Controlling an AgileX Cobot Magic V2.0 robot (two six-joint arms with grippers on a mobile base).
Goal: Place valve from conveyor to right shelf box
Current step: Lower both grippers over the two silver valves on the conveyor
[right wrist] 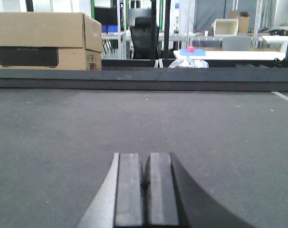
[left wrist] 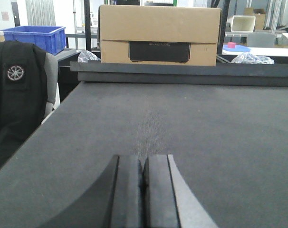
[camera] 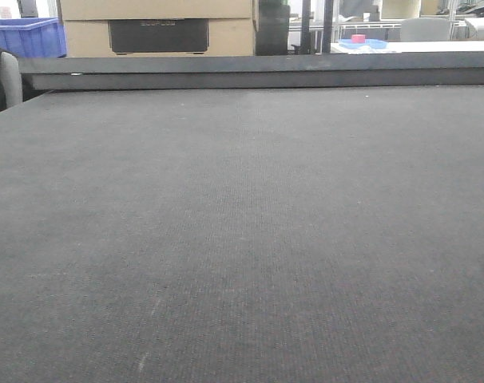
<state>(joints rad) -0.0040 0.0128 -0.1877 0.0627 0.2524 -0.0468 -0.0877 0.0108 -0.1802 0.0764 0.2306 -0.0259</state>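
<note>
Left claw (left wrist: 143,161) pressed together, lower centre | right claw (right wrist: 145,160) likewise pressed together | no valve seen on conveyor tabletop (camera: 242,239), so bearing cannot be told

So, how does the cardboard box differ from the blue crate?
The cardboard box is brown, closed, with a dark panel on its front; the blue crate is open-topped. The box stands behind the conveyor rim at mid-view; the crate stands further left. Both stand beyond the belt.
</note>
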